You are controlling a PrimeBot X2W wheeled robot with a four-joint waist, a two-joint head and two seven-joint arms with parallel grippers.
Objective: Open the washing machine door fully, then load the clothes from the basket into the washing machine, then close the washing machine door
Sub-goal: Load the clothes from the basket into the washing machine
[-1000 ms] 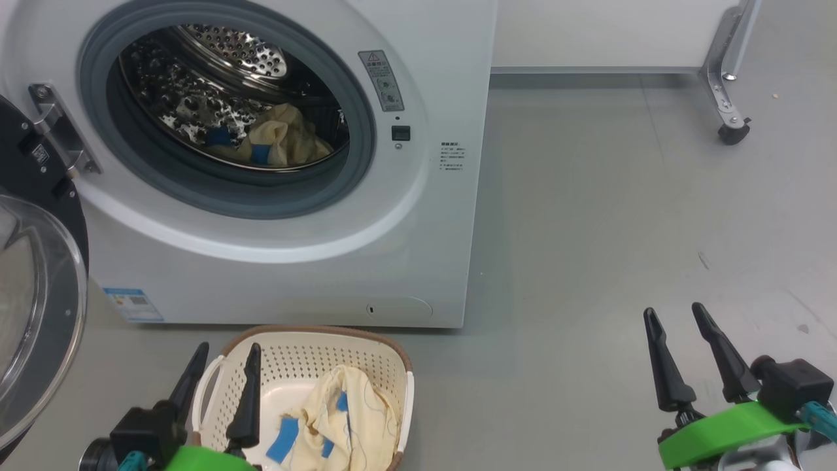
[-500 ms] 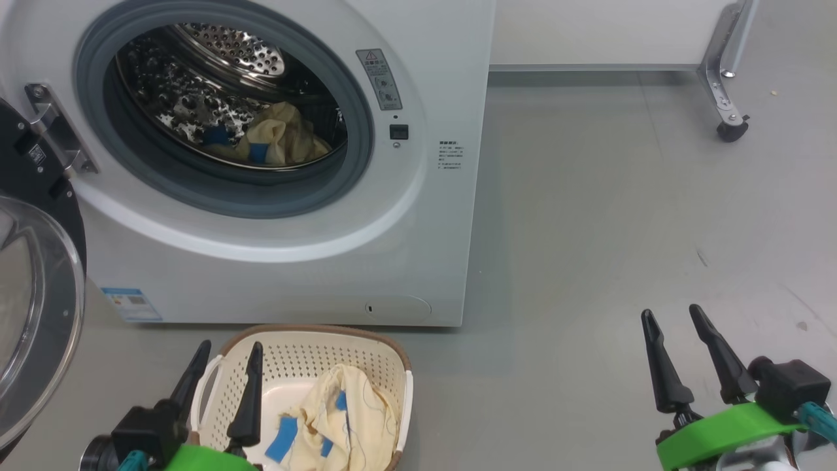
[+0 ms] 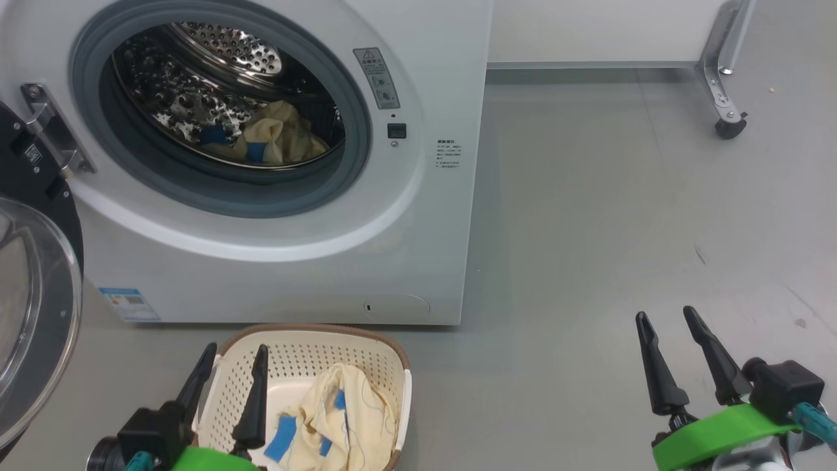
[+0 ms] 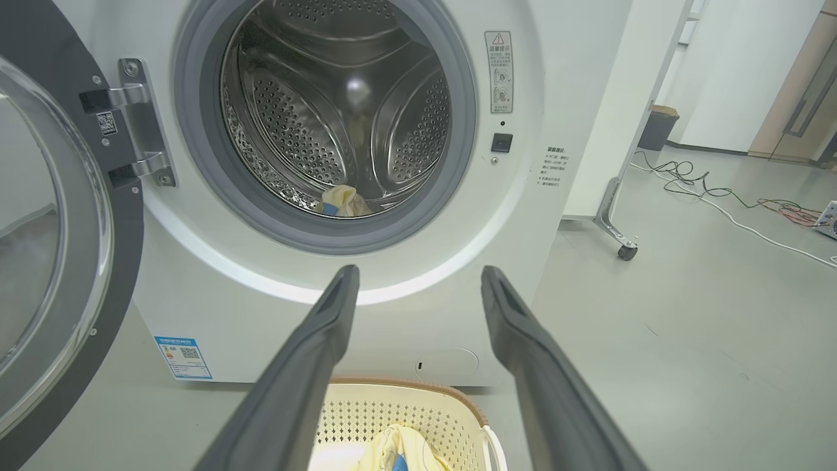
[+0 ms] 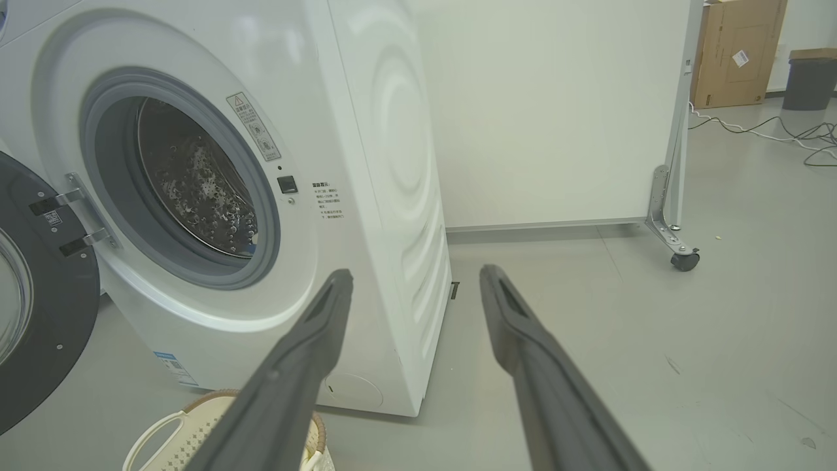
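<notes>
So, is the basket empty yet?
Not empty. A cream cloth with blue patches lies crumpled in the basket; another cloth sits in the drum.

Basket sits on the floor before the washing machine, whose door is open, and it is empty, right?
Not empty: the head view shows the basket holding a cream cloth with blue patches. It does sit before the washing machine, door open.

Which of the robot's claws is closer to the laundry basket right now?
Left. The left claw hangs open above the left edge of the basket; the right claw, also open, is far off to its right, over the floor.
</notes>
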